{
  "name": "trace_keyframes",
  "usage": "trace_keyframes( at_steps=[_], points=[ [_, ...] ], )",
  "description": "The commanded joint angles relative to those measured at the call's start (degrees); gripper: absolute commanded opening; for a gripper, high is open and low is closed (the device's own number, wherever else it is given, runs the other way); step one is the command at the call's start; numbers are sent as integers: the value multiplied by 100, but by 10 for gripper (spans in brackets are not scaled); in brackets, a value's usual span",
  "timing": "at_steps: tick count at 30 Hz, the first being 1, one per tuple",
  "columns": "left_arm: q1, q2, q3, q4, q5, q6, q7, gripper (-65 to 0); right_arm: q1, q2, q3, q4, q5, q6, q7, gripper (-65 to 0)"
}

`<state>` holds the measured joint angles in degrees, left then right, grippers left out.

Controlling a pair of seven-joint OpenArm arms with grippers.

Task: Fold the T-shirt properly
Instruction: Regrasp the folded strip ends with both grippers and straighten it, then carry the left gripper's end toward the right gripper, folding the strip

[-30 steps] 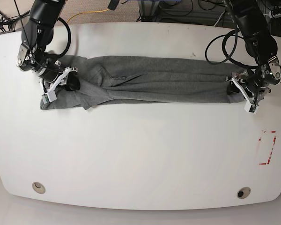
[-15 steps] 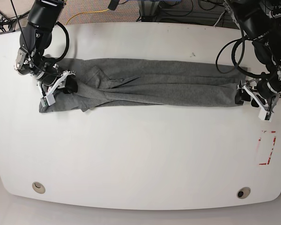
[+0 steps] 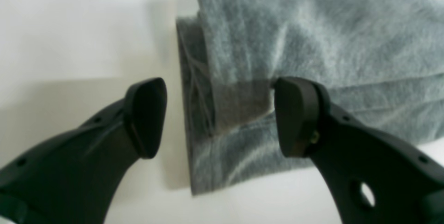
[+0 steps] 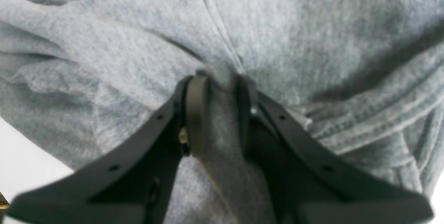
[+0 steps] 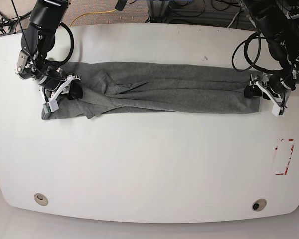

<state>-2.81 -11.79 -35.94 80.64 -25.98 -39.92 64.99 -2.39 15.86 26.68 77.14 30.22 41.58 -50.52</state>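
Note:
The grey T-shirt lies on the white table as one long band running left to right. In the base view my right gripper sits at the band's left end. The right wrist view shows that gripper shut on a raised ridge of the T-shirt, near a stitched hem. My left gripper is at the band's right end. Close up, the left gripper stands open, with its fingers on either side of the layered end of the T-shirt and off the cloth.
A red-marked rectangle is on the table at the right, below the left gripper. Two round holes sit near the front edge. Cables and stands crowd the floor behind the table.
The left gripper drew the band's right end outward, then opened, let go and moved back up beside it. The right gripper has kept its grip and hardly moved.

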Motion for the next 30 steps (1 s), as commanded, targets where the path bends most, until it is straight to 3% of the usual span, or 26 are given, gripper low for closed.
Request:
trace_keyframes(
  at_steps=[1,11,14,17,18,26,30],
  points=[
    [-84,-65,-6,-95,-114,-8,-174,-196,-38,63,18,-18,-406,-158,-341,-509],
    [-75,199,38,-236,-132,-8,-156,-219,-29,63,18,-18,-398,-158,-341,-510],
    [-22,208,223,-244,-132,-8,-156,-393,-20,63,18,-18,-398,-158,-341,-510],
    [-14,217,267,-244,-132,-8,-156,-622,-20,63,27,-18,-398,-158,-341,-510],
    [-14,261,258,-236,-132,-8,-156,-644,-20,63,27,-18,-398,-158,-341,-510],
    [250,331,311,1083,-132,-8,-148,-632,-29,63,27,-18,-398,-158,-332,-512],
    [285,436,830,1874,-132,-8,169,-629,-29,63,27,-18,-398,-158,-332,-512]
  ],
)
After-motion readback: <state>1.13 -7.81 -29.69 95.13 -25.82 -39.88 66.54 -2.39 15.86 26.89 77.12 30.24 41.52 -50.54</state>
